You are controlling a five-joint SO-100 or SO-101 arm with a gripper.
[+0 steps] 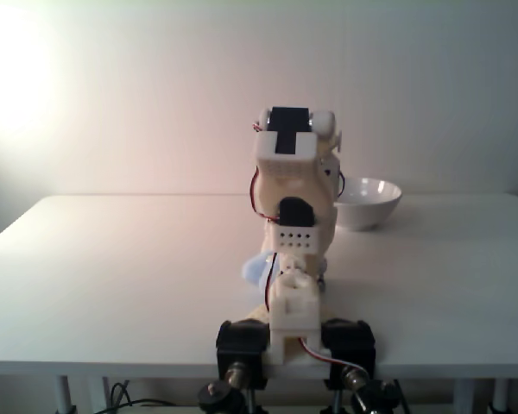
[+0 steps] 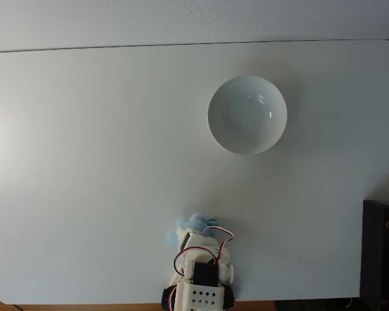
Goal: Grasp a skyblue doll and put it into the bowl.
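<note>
The skyblue doll [image 2: 193, 223] lies beside the folded arm [image 2: 201, 278], far from the empty bowl [image 2: 247, 115]. I cannot tell if the end effector is apart or together. The arm hides part of the doll in both fixed views.

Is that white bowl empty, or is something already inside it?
Empty. From above, the bowl shows only its bare glossy inside, and the skyblue doll lies on the table beside the arm.

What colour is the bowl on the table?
White and glossy. The bowl shows best in a fixed view looking down from above.
</note>
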